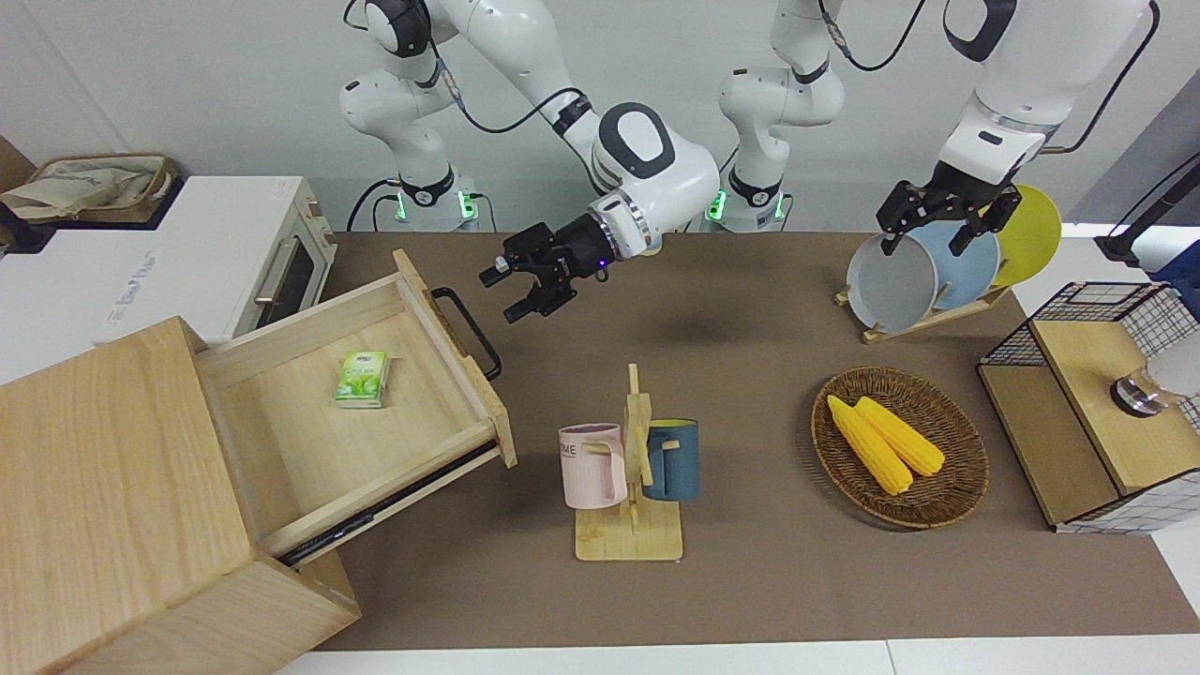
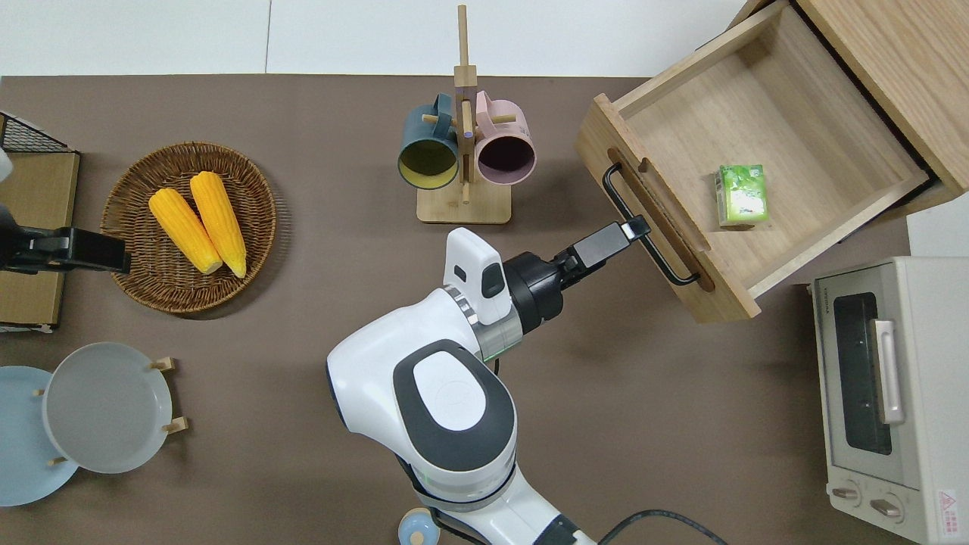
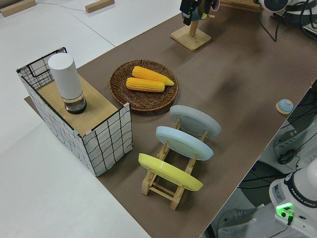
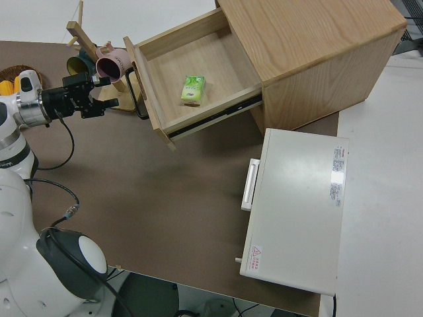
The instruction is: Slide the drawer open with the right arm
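Note:
The pale-wood drawer (image 1: 375, 412) (image 2: 757, 113) (image 4: 198, 66) stands pulled well out of the big wooden cabinet (image 1: 103, 469). A small green packet (image 1: 362, 378) lies inside it. The drawer's black bar handle (image 1: 469, 328) (image 2: 658, 253) (image 4: 137, 99) faces the middle of the table. My right gripper (image 1: 500, 295) (image 2: 637, 227) (image 4: 109, 92) hovers a little above the handle, just short of it. It is open and holds nothing, and a narrow gap to the bar shows in the right side view. The left arm is parked, its gripper (image 1: 928, 230) open.
A white toaster oven (image 1: 253, 262) stands beside the cabinet, nearer to the robots. A mug rack (image 1: 628, 469) stands mid-table. Toward the left arm's end are a wicker basket (image 1: 947, 497) of corn, a plate rack (image 1: 937, 272) and a wire-mesh box (image 1: 1087, 403).

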### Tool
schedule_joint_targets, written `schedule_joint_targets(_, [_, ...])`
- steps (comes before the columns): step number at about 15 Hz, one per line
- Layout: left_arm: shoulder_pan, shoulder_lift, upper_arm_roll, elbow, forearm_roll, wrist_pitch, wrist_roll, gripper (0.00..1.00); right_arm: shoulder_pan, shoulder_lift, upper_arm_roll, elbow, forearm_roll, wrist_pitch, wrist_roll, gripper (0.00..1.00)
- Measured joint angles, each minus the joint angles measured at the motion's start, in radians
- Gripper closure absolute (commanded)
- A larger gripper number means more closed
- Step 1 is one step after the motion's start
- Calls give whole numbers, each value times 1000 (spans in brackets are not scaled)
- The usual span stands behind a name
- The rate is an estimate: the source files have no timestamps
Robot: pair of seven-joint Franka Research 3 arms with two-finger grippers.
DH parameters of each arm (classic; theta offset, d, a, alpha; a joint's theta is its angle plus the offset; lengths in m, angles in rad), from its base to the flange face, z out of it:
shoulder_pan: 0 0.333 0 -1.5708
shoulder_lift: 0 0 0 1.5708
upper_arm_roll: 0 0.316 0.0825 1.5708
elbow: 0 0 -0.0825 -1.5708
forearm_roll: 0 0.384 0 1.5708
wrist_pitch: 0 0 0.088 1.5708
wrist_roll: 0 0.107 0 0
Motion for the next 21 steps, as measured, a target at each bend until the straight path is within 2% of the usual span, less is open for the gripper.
schedule_joint_targets(3, [0,0,0,0,0,0,0,5,-20,-64,-1,60,193,4,-72,15])
schedule_joint_targets(5, [0,0,0,0,0,0,0,5,-62,-118,-2,95,329,17,-112,15])
schedule_joint_targets(7, [0,0,0,0,0,0,0,5,-115,-170,-3,106,452,41,-130,15])
schedule_joint_targets(10, [0,0,0,0,0,0,0,2,-250,-268,-6,112,696,57,-164,15])
schedule_joint_targets(13, [0,0,0,0,0,0,0,2,-426,-341,-14,112,952,70,-202,15])
schedule_joint_targets(17, [0,0,0,0,0,0,0,5,-586,-365,-21,112,1125,75,-261,15])
schedule_joint_targets(19, [0,0,0,0,0,0,0,5,-673,-372,-45,112,1214,75,-301,15])
schedule_joint_targets(21, [0,0,0,0,0,0,0,2,-723,-374,-51,112,1237,75,-314,15])
